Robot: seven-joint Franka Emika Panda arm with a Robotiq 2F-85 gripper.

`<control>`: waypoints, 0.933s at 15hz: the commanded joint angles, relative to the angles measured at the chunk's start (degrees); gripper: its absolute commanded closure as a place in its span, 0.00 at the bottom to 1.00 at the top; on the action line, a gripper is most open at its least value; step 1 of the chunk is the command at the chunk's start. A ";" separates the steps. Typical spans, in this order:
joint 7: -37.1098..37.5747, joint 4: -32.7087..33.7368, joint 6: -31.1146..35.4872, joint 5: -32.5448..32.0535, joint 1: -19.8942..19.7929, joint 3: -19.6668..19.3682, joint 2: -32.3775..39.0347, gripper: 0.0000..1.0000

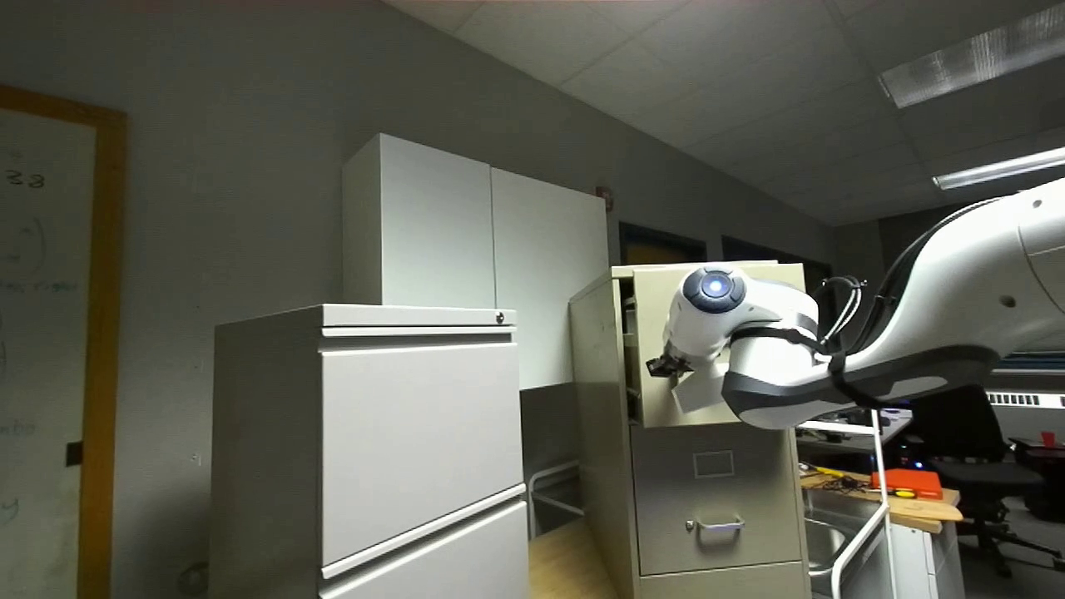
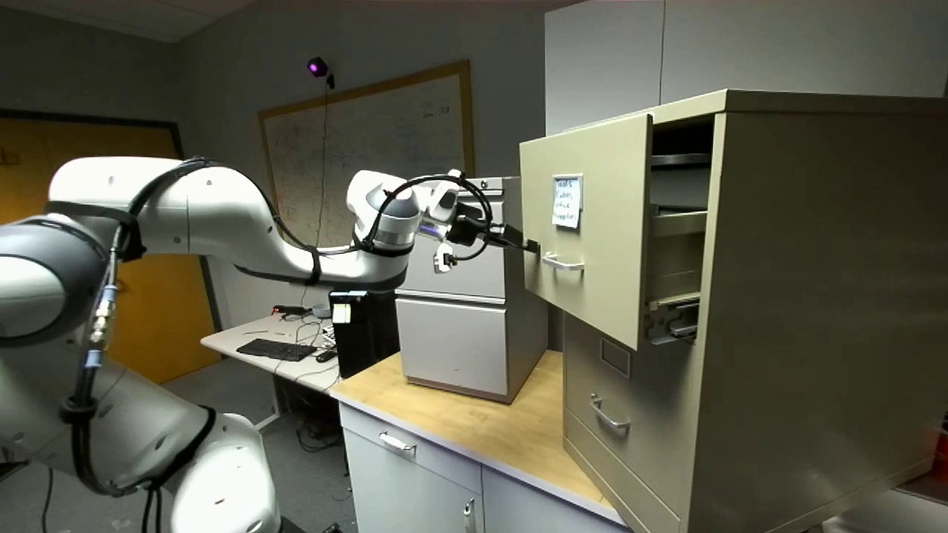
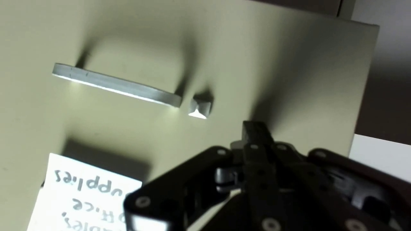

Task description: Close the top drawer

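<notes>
The top drawer has a flat cream front, seen in both exterior views (image 1: 653,304) (image 2: 611,200). It stands partly pulled out of the beige filing cabinet (image 1: 595,416) (image 2: 807,296); its side and rail show in the gap. Its metal handle (image 2: 563,263) and paper label (image 2: 567,201) also show in the wrist view, the handle (image 3: 117,85) at upper left and the label (image 3: 86,199) at lower left. My gripper (image 2: 532,246) (image 3: 257,126) has its fingers together and holds nothing. Its tips are at the drawer front, between lock and side edge. I cannot tell whether they touch.
A pale-grey cabinet (image 1: 424,449) (image 2: 452,340) stands beside the filing cabinet on a wooden counter (image 2: 444,400). White wall cupboards (image 1: 499,241) hang behind. A closed lower drawer (image 1: 715,499) with a handle sits under the top drawer. A desk (image 2: 244,340) with a keyboard stands further back.
</notes>
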 commanded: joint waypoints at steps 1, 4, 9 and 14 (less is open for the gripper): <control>-1.64 9.79 1.04 -0.32 2.42 -4.54 11.59 1.00; -3.66 13.88 1.22 1.97 4.66 -6.92 16.12 1.00; -8.96 20.10 1.34 9.14 7.05 -9.71 21.83 1.00; -14.95 24.66 -0.42 16.77 7.06 -10.00 25.09 1.00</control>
